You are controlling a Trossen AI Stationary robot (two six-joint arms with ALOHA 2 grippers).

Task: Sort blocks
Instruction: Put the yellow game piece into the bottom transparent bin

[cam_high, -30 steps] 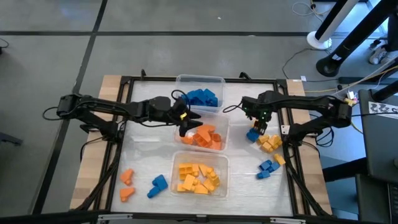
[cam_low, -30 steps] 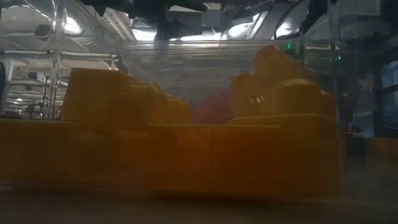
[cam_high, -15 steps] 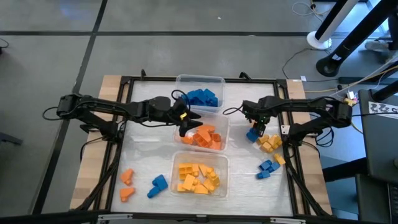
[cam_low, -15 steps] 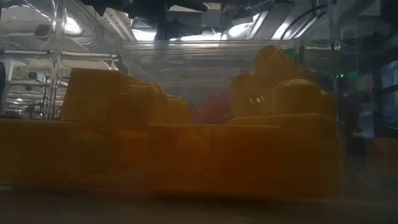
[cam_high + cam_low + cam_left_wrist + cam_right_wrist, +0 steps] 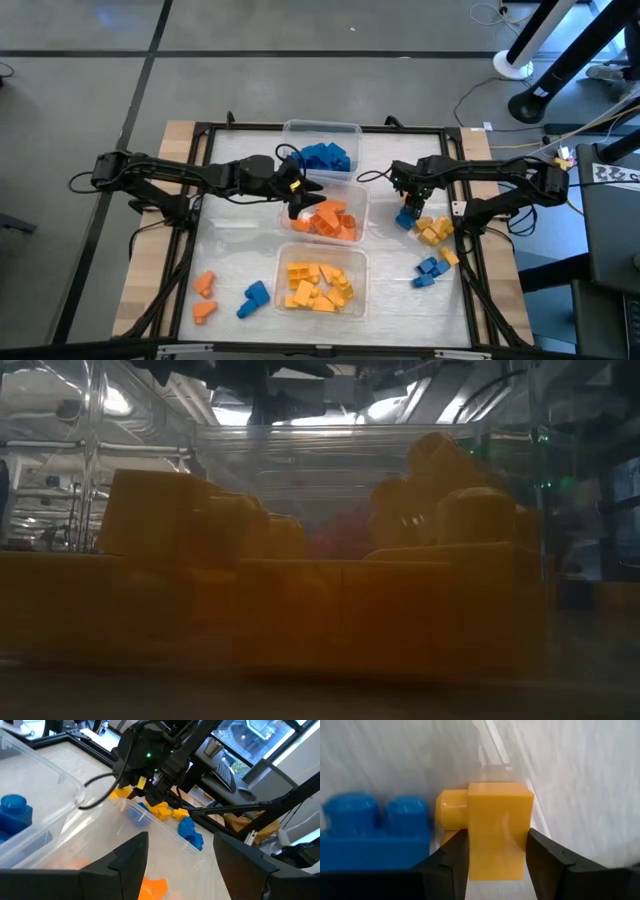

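White table (image 5: 230, 245) on grey floor; right hand (image 5: 495, 857) straddles a yellow block (image 5: 497, 827), stud pointing frame-left; left hand (image 5: 180, 857) open.

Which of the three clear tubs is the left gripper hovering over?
The middle tub, the one holding orange blocks. The left gripper hangs open over its edge; the other two tubs hold blue and yellow blocks.

Left hand (image 5: 300, 190) open, right hand (image 5: 413, 208) lowered — fingers closing in
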